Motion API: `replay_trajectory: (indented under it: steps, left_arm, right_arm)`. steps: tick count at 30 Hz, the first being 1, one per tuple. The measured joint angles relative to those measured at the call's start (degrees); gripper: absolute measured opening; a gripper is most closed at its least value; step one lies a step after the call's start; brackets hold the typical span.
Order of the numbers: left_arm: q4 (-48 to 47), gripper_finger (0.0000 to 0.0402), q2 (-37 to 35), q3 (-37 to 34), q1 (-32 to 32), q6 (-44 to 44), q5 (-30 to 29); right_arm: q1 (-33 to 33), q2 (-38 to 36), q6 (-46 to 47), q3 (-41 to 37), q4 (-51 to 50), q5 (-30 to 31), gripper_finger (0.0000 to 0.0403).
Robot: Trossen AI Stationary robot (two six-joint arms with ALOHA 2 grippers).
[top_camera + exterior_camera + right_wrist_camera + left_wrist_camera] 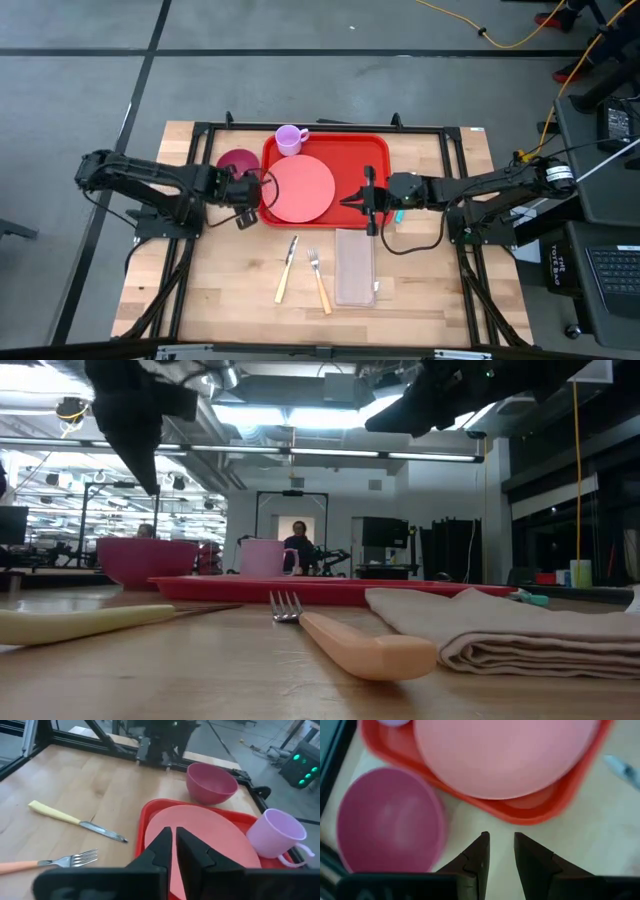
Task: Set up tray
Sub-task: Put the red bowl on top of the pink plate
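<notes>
The red tray (372, 150) lies at the table's far middle. On it rest the round pink plate (300, 190) and a lilac cup (290, 138) in its far left corner. My left gripper (501, 845) hovers above the table by the tray's near left corner (530, 815), its fingers a narrow gap apart with nothing between them. My right gripper (173, 837) hangs above the tray's right part, over the plate's edge (200, 835), with its fingers shut and empty. In the low view both arms stand well above the tabletop.
A magenta bowl (238, 163) stands on the table left of the tray. Nearer the table's near edge lie a knife (287, 268), a fork (318, 280) and a folded pale napkin (355, 265). A black frame (330, 125) runs along the table's far side.
</notes>
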Motion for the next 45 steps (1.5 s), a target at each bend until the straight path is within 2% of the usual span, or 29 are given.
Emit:
replay_trajectory:
  steps: [6,16,19,24,29,37,45]
  left_arm:
    - [0.14,0.0082,0.02,-0.90,7.32,4.04,2.56]
    - [0.12,0.0082,1.79,-0.90,13.74,3.01,4.67]
    - [0.13,0.0084,3.45,-0.90,15.86,4.11,7.25]
    - [0.13,0.0086,7.40,-0.90,18.12,7.89,6.82]
    - [0.13,0.0086,11.25,-0.90,19.93,11.51,3.45]
    - [0.39,0.0086,14.46,-0.90,21.28,14.07,5.29]
    - [1.26,0.0082,14.62,-0.90,21.77,17.83,5.61]
  right_arm:
    - [0.04,0.00,3.05,0.00,-1.02,-0.02,0.0031]
    - [0.04,0.00,2.75,0.00,-2.19,-0.02,0.0031]
    - [0.04,0.00,2.59,0.00,-2.23,-0.02,0.0031]
    - [0.04,0.00,2.54,0.00,-2.24,-0.02,0.0031]
    - [0.04,0.01,2.54,0.00,-2.24,-0.02,0.0031]
    - [0.04,0.02,1.21,0.00,-2.98,0.00,0.0031]
    - [0.04,0.02,1.23,0.00,-3.05,0.00,0.0031]
